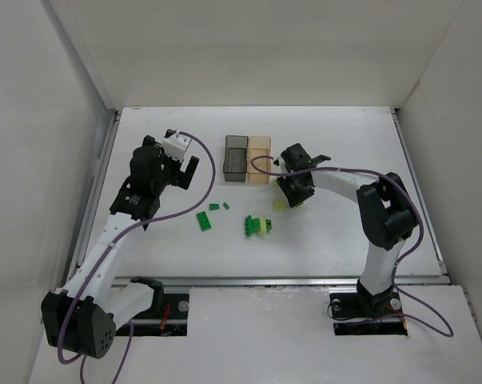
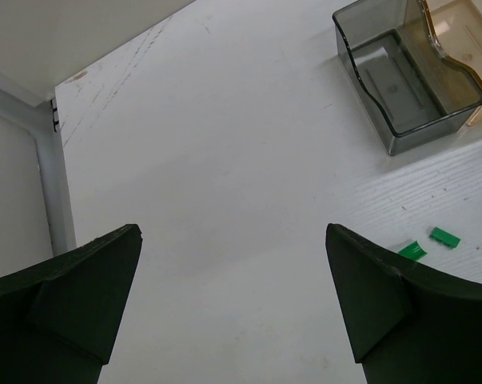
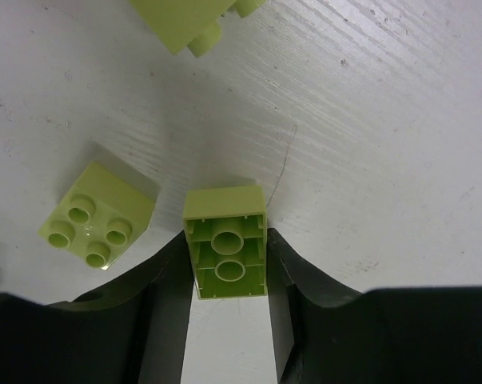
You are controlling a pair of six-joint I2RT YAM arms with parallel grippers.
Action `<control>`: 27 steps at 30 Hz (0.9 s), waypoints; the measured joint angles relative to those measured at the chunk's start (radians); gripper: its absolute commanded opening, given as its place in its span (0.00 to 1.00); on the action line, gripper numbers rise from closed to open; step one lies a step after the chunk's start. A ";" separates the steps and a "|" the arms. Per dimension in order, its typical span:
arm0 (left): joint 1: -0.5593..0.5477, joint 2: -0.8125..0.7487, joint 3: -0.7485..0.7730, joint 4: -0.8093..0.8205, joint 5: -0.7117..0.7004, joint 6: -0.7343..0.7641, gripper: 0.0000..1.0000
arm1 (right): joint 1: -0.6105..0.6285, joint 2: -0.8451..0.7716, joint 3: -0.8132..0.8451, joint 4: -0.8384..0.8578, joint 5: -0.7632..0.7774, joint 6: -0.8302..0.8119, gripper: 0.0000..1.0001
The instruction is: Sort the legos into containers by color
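- While both arms reach over a white table (image 1: 344, 144) boxed in by plain white walls (image 1: 248, 48), the overhead view shows the dark grey bin (image 1: 236, 158) and the orange-tan bin (image 1: 259, 156) touching side by side at upper centre.
- Dark green bricks (image 1: 203, 220) lie loose below the bins at mid-frame, and a mixed cluster (image 1: 258, 226) of green and yellow-green pieces sits just to their right.
- The left gripper (image 1: 181, 176) hangs left of the bins. The right gripper (image 1: 292, 198) is just lower right of them, with a yellow-green fleck at its tip.
- Purple cables (image 1: 211, 172) loop along both arms, and a metal rail (image 1: 264, 280) edges the table at the bottom.
- From the left wrist, the left gripper (image 2: 233, 300) is spread wide above the table (image 2: 225, 160), whose white surface carries fine scratches.
- The dark grey bin (image 2: 432, 132) fills the upper right with the orange-tan bin (image 2: 474, 56) behind it at the frame edge. Two dark green bricks (image 2: 444, 236) lie at the right edge, and a white corner post (image 2: 49, 184) stands at left.
- From the right wrist, the right gripper (image 3: 227, 244) is clamped on a pale yellow-green brick (image 3: 225, 204) at lower centre, its hollow underside toward the lens. Whether it touches the table (image 3: 384, 120) cannot be told.
- A second yellow-green brick (image 3: 97, 216) lies studs up just to the left, and a third yellow-green brick (image 3: 189, 20) is cut off by the top edge. The white surface here is streaked with grain.
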 measured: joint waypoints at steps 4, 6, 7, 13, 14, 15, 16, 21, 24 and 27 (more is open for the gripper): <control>0.000 -0.010 -0.011 0.002 0.000 -0.014 1.00 | -0.002 -0.003 0.009 -0.013 0.015 0.008 0.00; 0.000 -0.013 -0.020 0.006 -0.003 -0.041 1.00 | -0.005 -0.017 0.023 -0.024 0.021 0.017 0.00; 0.000 -0.013 -0.024 0.010 -0.008 -0.061 1.00 | -0.008 -0.031 0.036 -0.030 0.024 0.026 0.00; 0.000 -0.013 -0.039 0.031 -0.025 -0.164 1.00 | -0.021 -0.184 0.136 0.091 -0.014 0.147 0.00; 0.000 -0.013 -0.043 0.040 -0.024 -0.174 1.00 | -0.022 -0.192 0.169 0.124 -0.029 0.171 0.01; 0.000 -0.013 -0.045 0.043 -0.023 -0.182 1.00 | -0.021 -0.180 0.217 0.145 -0.040 0.195 0.02; 0.000 -0.013 -0.045 0.045 -0.023 -0.188 1.00 | -0.018 -0.157 0.271 0.163 -0.047 0.215 0.04; 0.000 -0.013 -0.050 0.061 -0.032 -0.195 1.00 | -0.011 0.087 0.584 0.187 -0.077 0.275 0.20; 0.000 -0.018 -0.069 0.081 -0.051 -0.196 1.00 | -0.010 0.192 0.620 0.167 -0.093 0.294 0.44; 0.000 -0.028 -0.094 0.090 -0.064 -0.196 1.00 | -0.010 0.248 0.616 0.125 -0.116 0.313 0.62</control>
